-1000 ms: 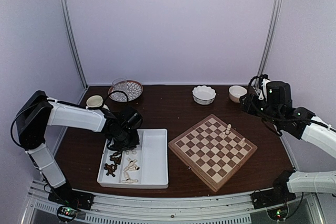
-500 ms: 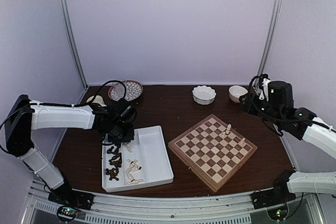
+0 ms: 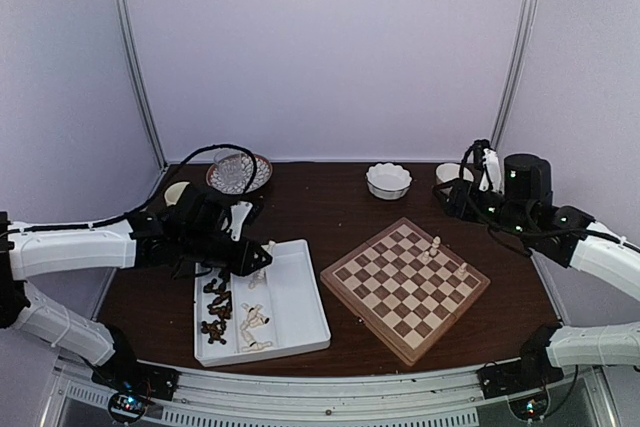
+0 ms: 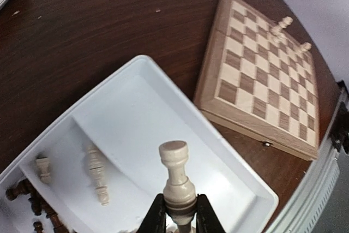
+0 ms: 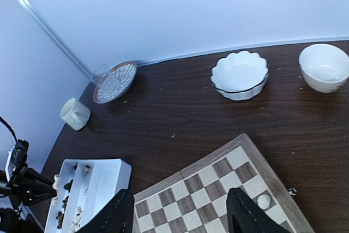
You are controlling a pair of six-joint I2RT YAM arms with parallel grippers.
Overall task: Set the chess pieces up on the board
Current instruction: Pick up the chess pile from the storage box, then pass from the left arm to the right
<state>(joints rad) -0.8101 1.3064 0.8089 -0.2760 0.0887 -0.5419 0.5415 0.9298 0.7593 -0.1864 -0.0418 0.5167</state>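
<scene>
From above, we are holding our left gripper (image 3: 258, 253) over the white tray (image 3: 300, 345), well apart from the board (image 3: 405, 287), where a few cream pieces (image 3: 434, 245) are standing. At the left wrist, we are clamping a pale chess piece (image 4: 177, 175) by its base, head pointing out past the fingertips. At the right wrist, our right gripper (image 5: 180, 214) is hanging empty near the board, fingers apart. We are judging this the carry step; next we are needing to hand the piece over to our right gripper.

I see cream chess piece (image 4: 175, 175) | board (image 3: 405, 287) checked pale and dark brown, light wood rim | tray (image 3: 296, 292) plain white | table (image 3: 320, 199) dark brown
</scene>
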